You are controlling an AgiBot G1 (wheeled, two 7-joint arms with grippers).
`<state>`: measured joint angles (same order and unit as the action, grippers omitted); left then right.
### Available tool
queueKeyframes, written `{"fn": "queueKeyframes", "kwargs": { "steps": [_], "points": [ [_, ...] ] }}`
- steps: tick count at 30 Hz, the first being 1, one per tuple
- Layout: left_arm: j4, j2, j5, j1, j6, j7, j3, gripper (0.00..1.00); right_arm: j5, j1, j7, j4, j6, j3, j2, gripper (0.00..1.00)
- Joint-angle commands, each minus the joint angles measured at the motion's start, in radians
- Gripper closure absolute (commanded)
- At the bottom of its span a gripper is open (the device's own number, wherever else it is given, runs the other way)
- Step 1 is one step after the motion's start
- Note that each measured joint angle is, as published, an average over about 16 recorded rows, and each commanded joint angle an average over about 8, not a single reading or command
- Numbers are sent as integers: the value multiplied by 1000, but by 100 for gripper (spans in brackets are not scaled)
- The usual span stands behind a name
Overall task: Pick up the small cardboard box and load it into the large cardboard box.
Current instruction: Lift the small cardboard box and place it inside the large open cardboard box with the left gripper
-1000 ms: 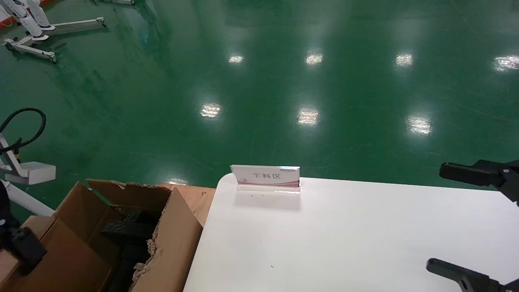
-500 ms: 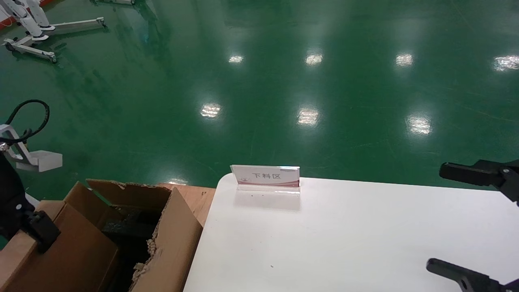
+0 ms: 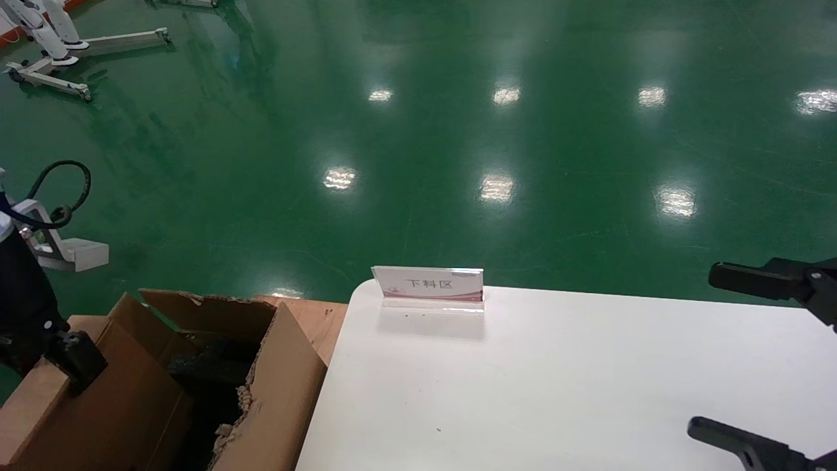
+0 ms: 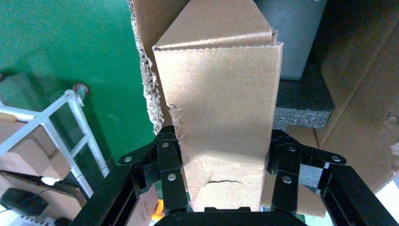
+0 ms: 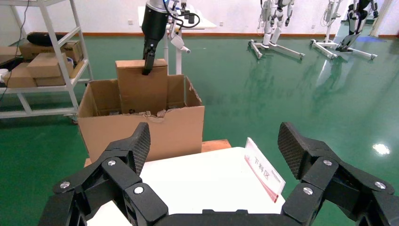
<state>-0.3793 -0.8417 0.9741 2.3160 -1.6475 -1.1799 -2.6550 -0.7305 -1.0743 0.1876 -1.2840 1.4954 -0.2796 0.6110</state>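
small cardboard box (image 4: 221,117): hanging upright in left gripper (image 4: 226,183), over large cardboard box (image 3: 261,366), far left of table (image 3: 556,379).
Handling: prob. light, stiff; torn lower wall — gripping by flat sides.
Right gripper (image 5: 214,155): idling wide apart, nr right.

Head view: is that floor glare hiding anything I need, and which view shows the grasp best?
Head view: glare spots sit on the green floor only; small cardboard box and left gripper are cut off at the frame edge. Left wrist view: fingers clamp the box clearly. Right wrist view: box stands in the large cardboard box; right gripper open.
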Motion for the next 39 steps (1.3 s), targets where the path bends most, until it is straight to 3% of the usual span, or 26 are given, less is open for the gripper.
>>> {"fn": "queueKeyframes", "kwargs": {
  "steps": [1,39],
  "points": [
    [16,-8,1,-16,0,0,1,100,0,0,0,0,0,0,0,0],
    [153,-100,42,-207,77,-32,12,100,0,0,0,0,0,0,0,0]
  ]
}}
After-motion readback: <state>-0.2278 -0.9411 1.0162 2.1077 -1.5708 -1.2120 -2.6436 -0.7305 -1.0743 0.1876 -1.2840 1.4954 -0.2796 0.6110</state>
